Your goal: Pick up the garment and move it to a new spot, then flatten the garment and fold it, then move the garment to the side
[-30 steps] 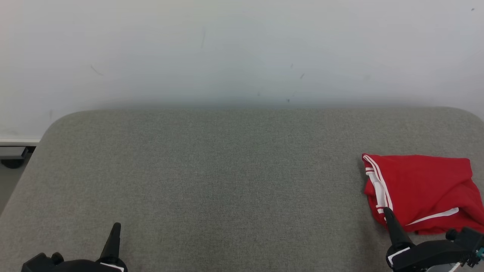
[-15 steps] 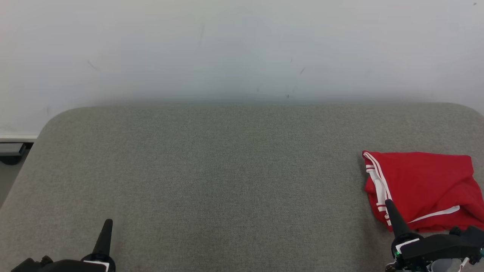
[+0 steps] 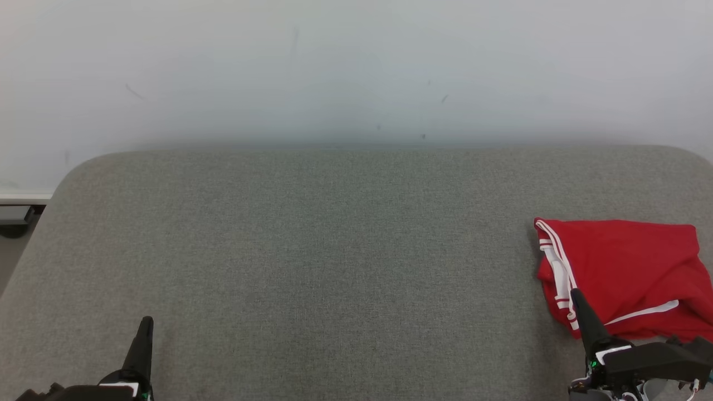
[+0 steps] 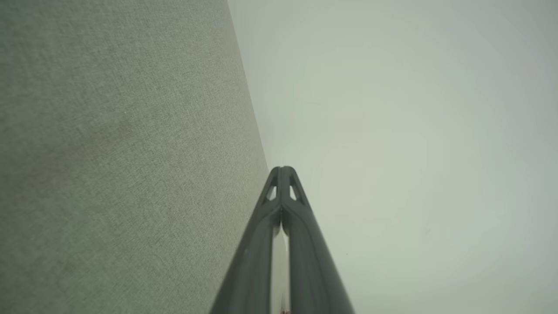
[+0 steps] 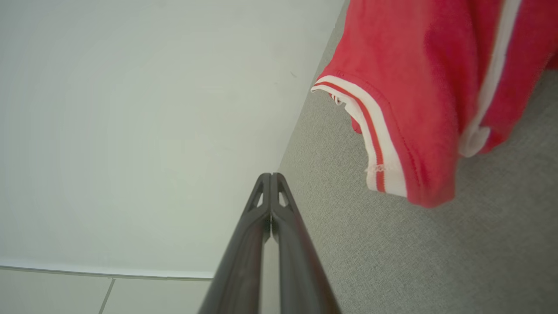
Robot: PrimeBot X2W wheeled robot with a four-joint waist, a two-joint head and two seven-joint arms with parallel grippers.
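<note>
A folded red garment with white stripes (image 3: 624,273) lies at the right side of the grey padded table (image 3: 334,250); the right wrist view has it (image 5: 427,87) in the upper right. My right gripper (image 3: 576,295) is shut and empty, its tip just over the garment's near left corner in the head view. In the right wrist view its tips (image 5: 270,175) meet, apart from the cloth. My left gripper (image 3: 147,322) sits shut and empty at the lower left, and in the left wrist view its tips (image 4: 283,168) touch.
A pale wall (image 3: 356,67) runs behind the table. Off the table's left edge there is a white baseboard and a dark fitting (image 3: 14,214) near the floor. The garment reaches the head view's right edge.
The whole head view has shifted, so the camera moved. Both gripper tips sit higher in the picture than before. The garment lies as it did.
</note>
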